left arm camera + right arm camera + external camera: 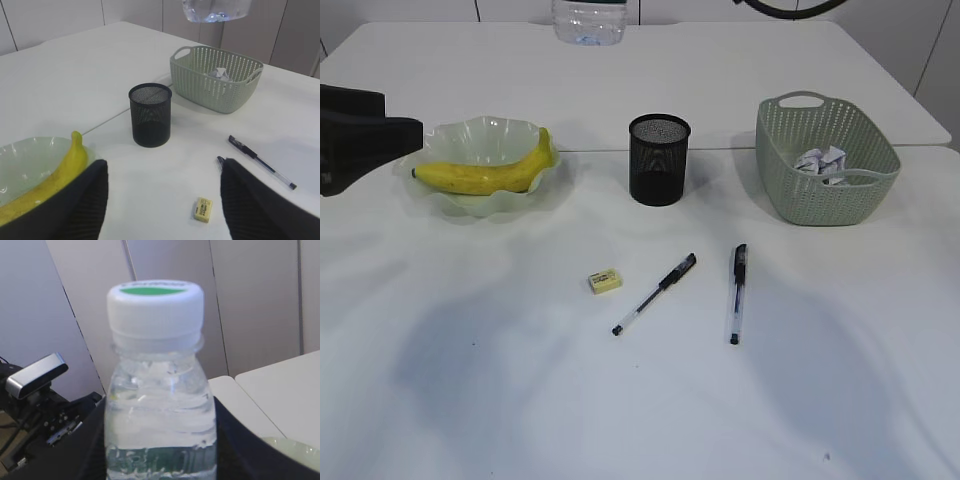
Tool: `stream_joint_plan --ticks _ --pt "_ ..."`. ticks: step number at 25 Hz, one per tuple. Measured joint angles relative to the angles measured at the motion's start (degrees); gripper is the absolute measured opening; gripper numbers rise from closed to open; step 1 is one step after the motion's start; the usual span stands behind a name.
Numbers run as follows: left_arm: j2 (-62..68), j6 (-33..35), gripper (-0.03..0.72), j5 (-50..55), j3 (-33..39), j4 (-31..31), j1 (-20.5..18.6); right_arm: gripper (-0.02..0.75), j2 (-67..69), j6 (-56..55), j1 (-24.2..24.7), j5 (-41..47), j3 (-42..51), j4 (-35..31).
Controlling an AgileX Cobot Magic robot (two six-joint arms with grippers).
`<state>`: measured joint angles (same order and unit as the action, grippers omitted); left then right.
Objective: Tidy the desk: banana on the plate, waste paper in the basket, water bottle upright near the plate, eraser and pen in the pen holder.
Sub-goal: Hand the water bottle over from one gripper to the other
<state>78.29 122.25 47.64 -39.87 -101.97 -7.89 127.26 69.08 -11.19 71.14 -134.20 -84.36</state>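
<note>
The banana (pixel 480 176) lies on the pale green plate (pixel 485 130) at the left. Just left of the plate, my left gripper (pixel 164 167) hangs open and empty. Below it is bare table. The eraser (pixel 605 281) and two pens (pixel 655 294) (pixel 737 293) lie on the table in front of the black mesh pen holder (pixel 659 160). Waste paper (pixel 820 160) sits in the green basket (pixel 825 165). My right gripper (pixel 160 440) is shut on the upright water bottle (pixel 157 390), held in the air at the back (pixel 588 22).
White table surface (pixel 640 400) stretches wide in front of the pens. A table seam (pixel 720 149) runs behind the pen holder. In the right wrist view a camera on a stand (pixel 35 375) sits off the table, and the plate's rim (pixel 295 447) shows at lower right.
</note>
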Motion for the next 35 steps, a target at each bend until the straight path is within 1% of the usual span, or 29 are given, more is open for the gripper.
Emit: stream_joint_plan --ticks 4,9,13,16,25,30,35 --pt "0.0 0.0 0.522 0.9 -1.6 0.1 0.0 0.354 0.0 -1.3 0.0 0.0 0.0 -3.3" --pt "0.0 -1.2 0.574 2.1 -4.7 0.1 0.0 0.354 0.0 -2.0 0.0 0.0 -0.1 -4.0" --pt "0.0 -2.9 0.588 2.4 -7.4 0.2 1.0 0.354 0.0 -2.2 0.0 0.0 -0.1 -4.0" --pt "0.0 -3.5 0.591 1.8 -10.3 0.2 2.9 0.354 0.0 -2.2 0.0 0.0 -0.1 -4.1" --pt "1.8 -3.8 0.591 -7.8 -16.3 0.2 9.6 0.354 0.0 -2.3 0.0 -0.1 -0.1 -4.1" --pt "5.7 -3.8 0.591 -8.3 -18.8 0.2 11.7 0.354 0.0 -2.3 0.0 -0.1 -0.1 -4.1" --pt "8.4 -3.8 0.591 -7.8 -21.7 0.2 12.8 0.354 0.0 -1.8 0.0 -0.2 -0.1 -4.0"
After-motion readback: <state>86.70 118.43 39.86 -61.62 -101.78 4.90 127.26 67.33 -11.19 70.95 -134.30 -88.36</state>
